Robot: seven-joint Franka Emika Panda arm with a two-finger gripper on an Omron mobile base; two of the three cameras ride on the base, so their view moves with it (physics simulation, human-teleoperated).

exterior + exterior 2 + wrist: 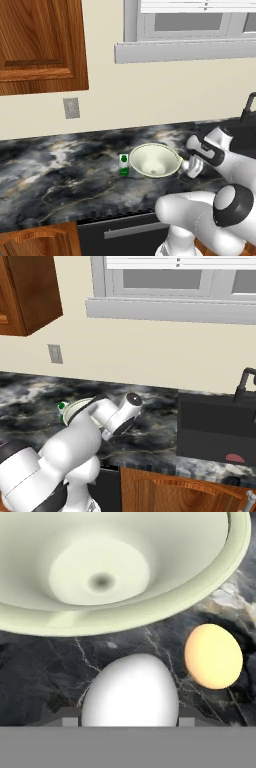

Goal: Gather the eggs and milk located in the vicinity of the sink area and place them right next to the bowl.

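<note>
— What do you see from the left base camera?

— My gripper (192,167) hangs low over the dark marbled counter (60,175), just at the right side of the bowl (155,160). The bowl is pale cream-green with a flared rim. The milk (124,164) stands upright right beside the bowl's left edge, green mark facing the camera. A wooden cabinet (40,42) hangs at upper left, an outlet (71,108) sits on the wall, and a window sill (185,50) runs above.

— And from the right base camera?

— My own arm covers most of the bowl; just a sliver of its rim (75,405) shows past my elbow, with a bit of the milk's green (61,405) at its far side. The dark sink (220,428) sits off to the right with its black faucet (245,383), well apart from the bowl.

— And the hand camera?

— A white egg (130,692) sits right between my fingertips, and my fingers are closed on it. The bowl's rim (150,609) spreads across the top of the picture, near the egg. A second, yellowish-tan egg (213,656) lies on the counter just beside the bowl's rim and close to the one I hold. I cannot tell whether my egg touches the counter.
</note>
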